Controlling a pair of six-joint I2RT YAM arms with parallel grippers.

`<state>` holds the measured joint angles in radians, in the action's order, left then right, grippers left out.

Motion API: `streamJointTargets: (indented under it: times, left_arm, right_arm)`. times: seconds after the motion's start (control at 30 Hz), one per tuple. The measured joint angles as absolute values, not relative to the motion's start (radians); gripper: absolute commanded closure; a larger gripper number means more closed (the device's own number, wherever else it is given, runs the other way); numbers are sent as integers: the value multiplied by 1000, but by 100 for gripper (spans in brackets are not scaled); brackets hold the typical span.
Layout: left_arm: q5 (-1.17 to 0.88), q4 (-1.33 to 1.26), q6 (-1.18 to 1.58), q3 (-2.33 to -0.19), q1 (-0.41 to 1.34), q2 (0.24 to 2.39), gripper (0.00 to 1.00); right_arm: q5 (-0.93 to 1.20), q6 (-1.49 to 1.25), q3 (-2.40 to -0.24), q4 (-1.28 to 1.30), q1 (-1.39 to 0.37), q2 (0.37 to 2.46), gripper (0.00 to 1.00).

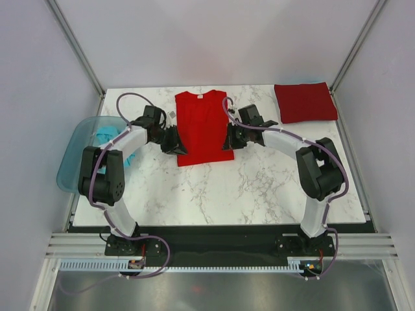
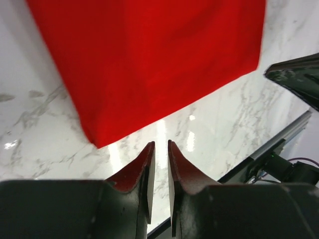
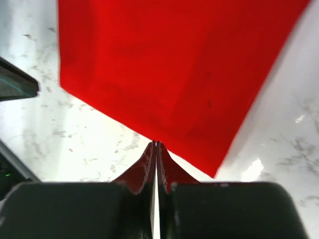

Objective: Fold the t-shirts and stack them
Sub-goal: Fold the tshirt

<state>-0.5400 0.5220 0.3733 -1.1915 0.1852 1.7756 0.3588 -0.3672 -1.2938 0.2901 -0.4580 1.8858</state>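
Black fingers (image 2: 142, 167) of the left gripper (image 2: 160, 144) stand a narrow slit apart with only bare marble showing between them; it holds nothing and sits just short of the near left corner of the bright red t-shirt (image 1: 202, 126). The right gripper (image 3: 156, 144) has its jaws together, tips meeting right at the shirt's near hem by the right corner. No pinch of cloth is caught there. The red shirt lies flat on the far middle of the table (image 1: 259, 188), collar away from the arms and sleeves turned in, so it reads as one long narrow panel, not yet folded across its length. Further out, the crimson t-shirt (image 1: 305, 102) rests at the far right corner as a flat folded square, well apart from the red one. At the left edge, the teal t-shirt (image 1: 106, 139) lies bunched inside the blue plastic tub (image 1: 74, 155), unfolded. Assessment: one shirt is finished, one is part folded, one is untouched and nothing is stacked, so roughly a third is complete. The step in hand appears to be taking the red shirt's near hem for the crosswise fold.
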Motion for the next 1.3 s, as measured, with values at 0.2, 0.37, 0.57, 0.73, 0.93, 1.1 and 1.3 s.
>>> streamJointTargets:
  times: [0.2, 0.37, 0.57, 0.73, 0.93, 1.1, 1.3]
  left_arm:
    - [-555, 471, 402, -1221, 212, 1824, 79]
    - [-465, 466, 404, -1165, 209, 1890, 80]
    - [-445, 465, 416, -1155, 202, 1900, 81]
    - [-406, 477, 415, -1160, 210, 1893, 80]
    - [-417, 504, 400, -1179, 207, 1885, 66]
    - [-476, 528, 394, -1188, 202, 1824, 61]
    - [-469, 519, 392, -1163, 197, 1766, 65]
  right_arm:
    - [479, -385, -1350, 239, -460, 1947, 100]
    - [521, -362, -1307, 227, -435, 2000, 100]
    - [549, -360, -1267, 213, -387, 2036, 100]
    - [547, -361, -1264, 210, -385, 2031, 100]
    - [532, -373, -1263, 231, -384, 1993, 96]
    - [514, -393, -1257, 241, -384, 1925, 91]
    - [505, -397, -1237, 230, -384, 1911, 92]
